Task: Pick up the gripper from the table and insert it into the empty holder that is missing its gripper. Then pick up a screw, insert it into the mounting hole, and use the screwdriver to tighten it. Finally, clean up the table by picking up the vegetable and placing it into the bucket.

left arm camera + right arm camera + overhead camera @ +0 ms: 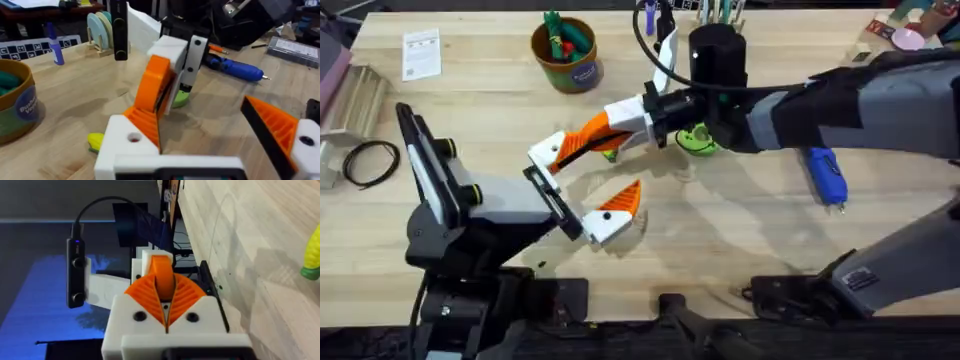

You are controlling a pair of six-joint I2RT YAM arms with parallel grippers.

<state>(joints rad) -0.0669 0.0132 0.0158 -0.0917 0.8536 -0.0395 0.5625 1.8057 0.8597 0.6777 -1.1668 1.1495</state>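
Observation:
The loose orange gripper (582, 137) is pinched in my right gripper (612, 124), which reaches across from the right. Its ribbed end (146, 121) rests against the white holder (122, 142) on my left arm's jaw. My left gripper (582, 185) stands open, its other jaw carrying a fixed orange finger (623, 201). In the right wrist view my right gripper (165, 300) is shut on the orange piece (161, 275). The yellow vegetable (97, 140) lies on the table just behind the holder. The blue screwdriver (827, 175) lies at the right. The bucket (567, 55) stands at the back. The screw is out of view.
A green holed disc (697, 141) lies under my right arm near a black cylinder (718, 50). Green and red toy vegetables sit in the bucket. A coiled black cable (370, 162) and a paper card (422, 52) lie at the far left. Bare wood spreads in front of the screwdriver.

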